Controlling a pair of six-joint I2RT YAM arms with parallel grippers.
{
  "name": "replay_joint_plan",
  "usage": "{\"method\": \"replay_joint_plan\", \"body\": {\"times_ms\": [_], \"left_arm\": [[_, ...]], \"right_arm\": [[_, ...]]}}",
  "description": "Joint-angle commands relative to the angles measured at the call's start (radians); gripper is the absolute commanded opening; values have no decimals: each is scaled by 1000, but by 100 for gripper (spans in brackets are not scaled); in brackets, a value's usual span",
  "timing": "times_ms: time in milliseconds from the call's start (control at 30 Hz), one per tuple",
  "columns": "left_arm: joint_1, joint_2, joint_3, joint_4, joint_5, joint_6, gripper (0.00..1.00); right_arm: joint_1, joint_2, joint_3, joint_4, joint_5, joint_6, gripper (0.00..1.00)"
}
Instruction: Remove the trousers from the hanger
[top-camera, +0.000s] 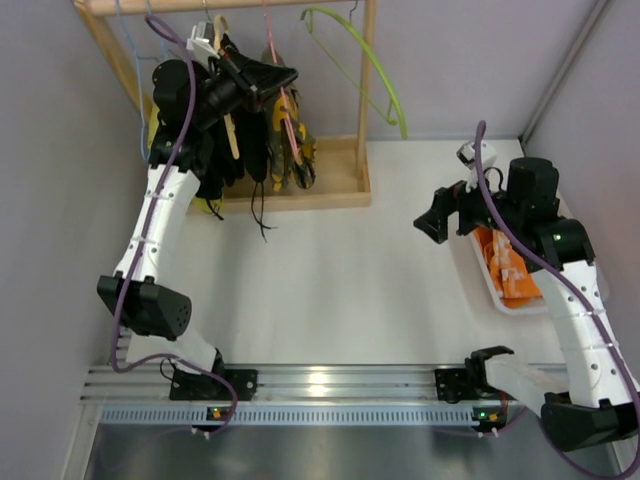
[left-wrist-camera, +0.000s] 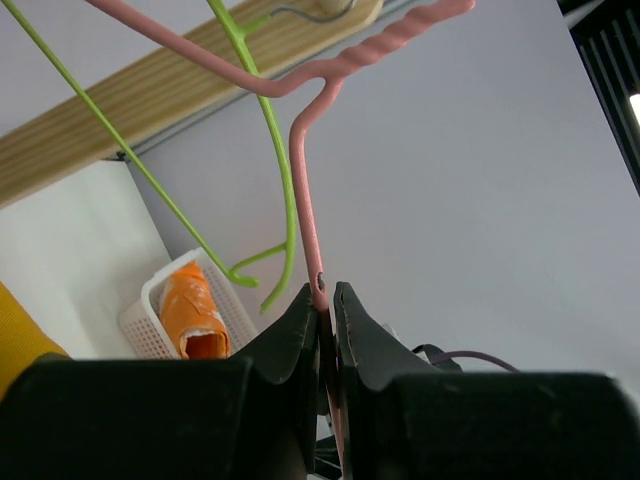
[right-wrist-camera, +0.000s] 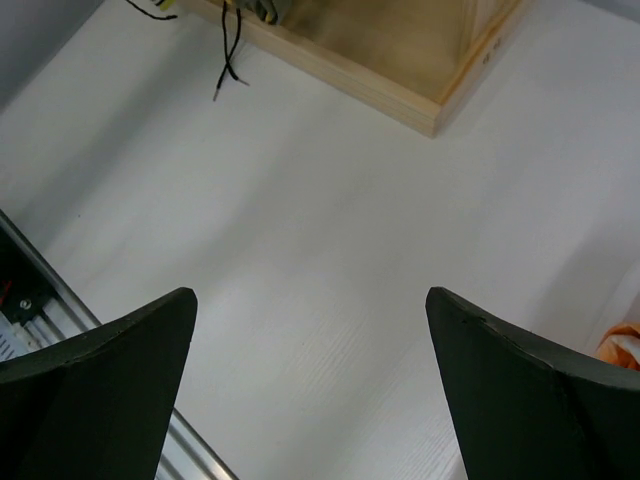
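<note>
The camouflage trousers hang on the thin pale-pink wire hanger from the wooden rack's rail at the back left. My left gripper is raised at the rack, just above the trousers. In the left wrist view its jaws are shut on the pink hanger's wire, below the twisted neck. A yellow part of the trousers shows at the left edge of that view. My right gripper hovers over the table at the right, open and empty, with its fingers wide apart.
A lime-green hanger hangs right of the pink one and shows in the left wrist view. Black garments hang left of the trousers. The wooden rack base lies below. A white basket with an orange item stands at the right.
</note>
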Motion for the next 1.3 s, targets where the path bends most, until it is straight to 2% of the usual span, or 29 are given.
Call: {"method": "replay_joint_plan", "body": {"times_ms": [0, 100, 167, 233, 300, 533, 667, 833, 900, 1267], "left_arm": [[-14, -181, -24, 269, -5, 41, 0], [-28, -233, -77, 269, -2, 27, 0], [-38, -257, -123, 269, -10, 27, 0], [-55, -290, -172, 269, -22, 21, 0], [-72, -308, -218, 281, -27, 9, 0], [-120, -342, -254, 286, -39, -25, 0], [-124, -347, -243, 286, -38, -45, 0], [-136, -342, -211, 284, -39, -64, 0], [-146, -333, -188, 284, -42, -68, 0], [-166, -324, -114, 281, -56, -73, 0]], "right_arm": [[-5, -46, -21, 203, -96, 38, 99], [6, -71, -59, 309, -115, 105, 99], [27, -92, -84, 444, -99, 165, 99], [66, -101, -113, 562, -64, 185, 99], [110, -98, -121, 611, -30, 170, 99], [459, -22, -139, 749, 353, 107, 99], [601, 24, -249, 922, 459, 85, 99], [759, 63, -365, 1072, 617, -59, 100], [785, 93, -368, 1076, 712, -41, 99], [790, 265, -376, 1214, 803, -80, 99]]}}
